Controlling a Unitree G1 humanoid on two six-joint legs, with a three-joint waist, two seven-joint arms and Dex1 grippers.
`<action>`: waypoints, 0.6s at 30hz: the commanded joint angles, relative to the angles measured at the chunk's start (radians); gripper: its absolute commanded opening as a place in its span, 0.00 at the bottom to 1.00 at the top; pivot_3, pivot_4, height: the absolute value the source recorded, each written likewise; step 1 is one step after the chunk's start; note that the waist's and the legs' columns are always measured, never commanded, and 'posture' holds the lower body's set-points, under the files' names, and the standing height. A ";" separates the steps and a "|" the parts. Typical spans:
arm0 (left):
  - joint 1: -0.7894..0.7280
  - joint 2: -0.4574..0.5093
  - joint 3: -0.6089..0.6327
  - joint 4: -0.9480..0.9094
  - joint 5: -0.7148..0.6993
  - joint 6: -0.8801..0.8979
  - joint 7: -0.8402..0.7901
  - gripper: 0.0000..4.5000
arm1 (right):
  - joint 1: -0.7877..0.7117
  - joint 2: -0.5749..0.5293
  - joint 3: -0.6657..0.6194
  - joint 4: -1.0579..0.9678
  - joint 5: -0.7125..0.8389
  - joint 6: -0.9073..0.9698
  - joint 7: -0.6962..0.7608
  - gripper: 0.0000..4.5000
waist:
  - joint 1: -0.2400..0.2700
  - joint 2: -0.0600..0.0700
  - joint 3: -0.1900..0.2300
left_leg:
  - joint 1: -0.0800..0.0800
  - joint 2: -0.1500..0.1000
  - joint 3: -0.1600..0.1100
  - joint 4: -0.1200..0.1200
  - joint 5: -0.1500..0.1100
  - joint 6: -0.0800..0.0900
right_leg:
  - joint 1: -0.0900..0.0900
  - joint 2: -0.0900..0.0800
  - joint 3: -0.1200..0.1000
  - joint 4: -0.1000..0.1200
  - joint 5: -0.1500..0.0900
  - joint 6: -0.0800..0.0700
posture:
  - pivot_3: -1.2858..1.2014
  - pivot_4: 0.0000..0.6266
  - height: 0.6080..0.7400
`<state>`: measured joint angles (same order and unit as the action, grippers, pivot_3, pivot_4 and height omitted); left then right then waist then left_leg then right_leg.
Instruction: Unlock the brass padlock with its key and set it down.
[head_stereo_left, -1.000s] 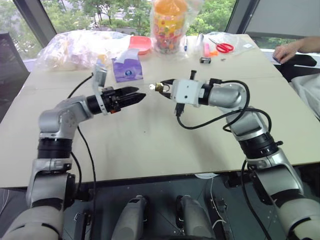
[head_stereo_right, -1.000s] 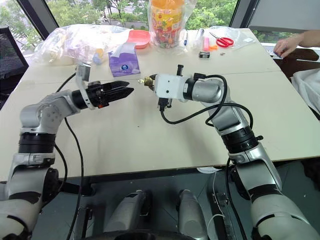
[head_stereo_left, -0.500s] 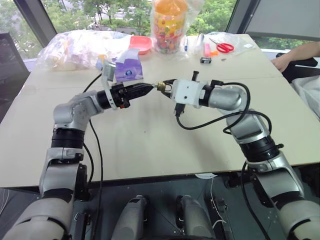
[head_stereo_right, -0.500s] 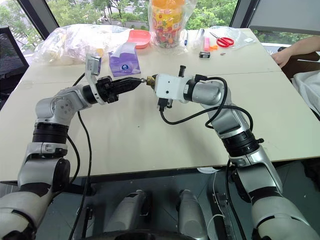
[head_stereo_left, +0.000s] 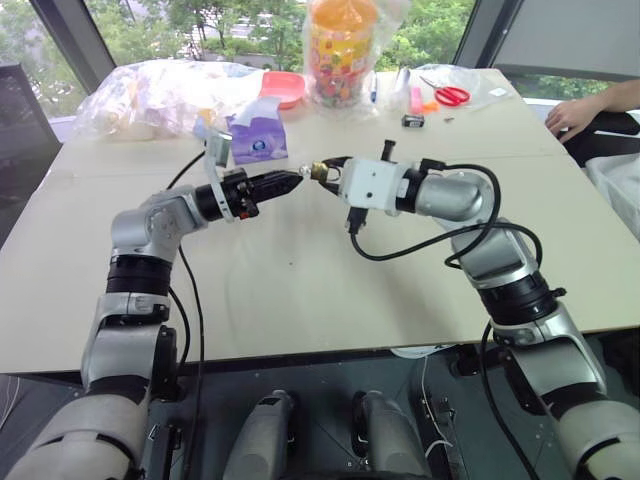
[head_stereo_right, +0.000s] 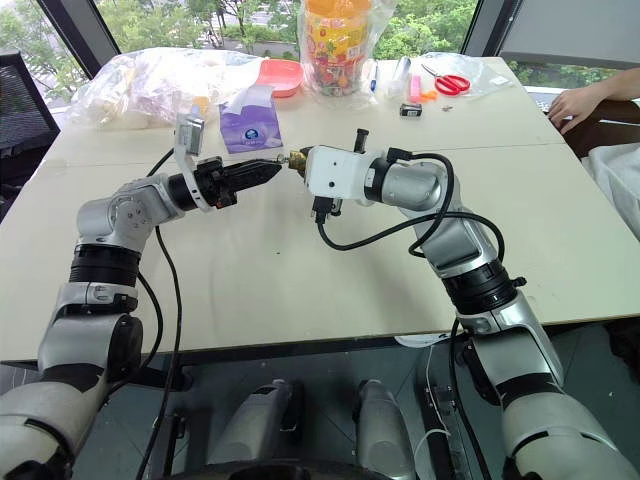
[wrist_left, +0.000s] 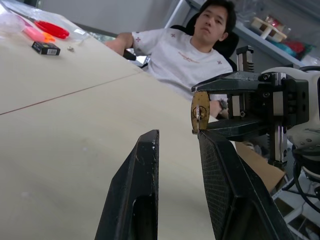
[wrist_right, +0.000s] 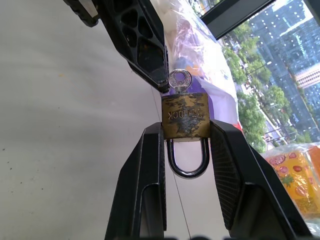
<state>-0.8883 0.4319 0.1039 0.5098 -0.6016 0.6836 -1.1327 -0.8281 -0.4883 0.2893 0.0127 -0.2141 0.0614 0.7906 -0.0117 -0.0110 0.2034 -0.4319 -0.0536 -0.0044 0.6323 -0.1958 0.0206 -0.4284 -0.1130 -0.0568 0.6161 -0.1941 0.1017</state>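
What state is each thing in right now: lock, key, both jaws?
Small brass padlock with silvery shackle: shackle closed, body clamped in the right gripper, held above the table.
Small silvery key: seated in the padlock's keyhole, head sticking out.
Right gripper: jaws shut on the padlock.
Left gripper: jaws narrowed, tips right at the key's head; a grip cannot be confirmed.

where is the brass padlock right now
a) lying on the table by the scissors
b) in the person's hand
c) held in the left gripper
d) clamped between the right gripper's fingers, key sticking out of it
d: the right wrist view shows the brass padlock squeezed between the right gripper fingers, with the key in its keyhole and the left gripper tips just reaching the key.
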 joint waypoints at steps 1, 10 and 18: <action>-0.029 0.006 0.026 -0.045 -0.033 0.010 -0.034 0.27 | -0.010 0.009 -0.009 -0.045 0.005 -0.006 -0.006 0.15 | 0.000 0.000 0.000 | 0.000 0.000 0.000 0.000 0.000 0.000 | 0.000 0.000 0.000 0.000 0.000 0.000 | 0.52 0.24 1.00; -0.033 0.004 0.042 -0.032 -0.037 0.009 -0.022 0.00 | 0.001 0.009 -0.004 -0.054 0.003 -0.002 -0.005 0.15 | 0.000 0.000 0.000 | 0.000 0.000 0.000 0.000 0.000 0.000 | 0.000 0.000 0.000 0.000 0.000 0.000 | 0.52 0.24 1.00; -0.027 0.004 0.014 -0.044 -0.013 -0.010 -0.025 0.00 | -0.002 0.012 -0.004 -0.057 0.004 0.004 -0.007 0.15 | 0.000 0.000 0.000 | 0.000 0.000 0.000 0.000 0.000 0.000 | 0.000 0.000 0.000 0.000 0.000 0.000 | 0.52 0.24 1.00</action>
<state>-0.8908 0.4296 0.1112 0.4970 -0.6208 0.6906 -1.1583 -0.8207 -0.4828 0.2987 0.0077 -0.2171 0.0743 0.7897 -0.0117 -0.0110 0.2034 -0.4319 -0.0536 -0.0045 0.6323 -0.1958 0.0206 -0.4284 -0.1130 -0.0569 0.6161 -0.1941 0.1017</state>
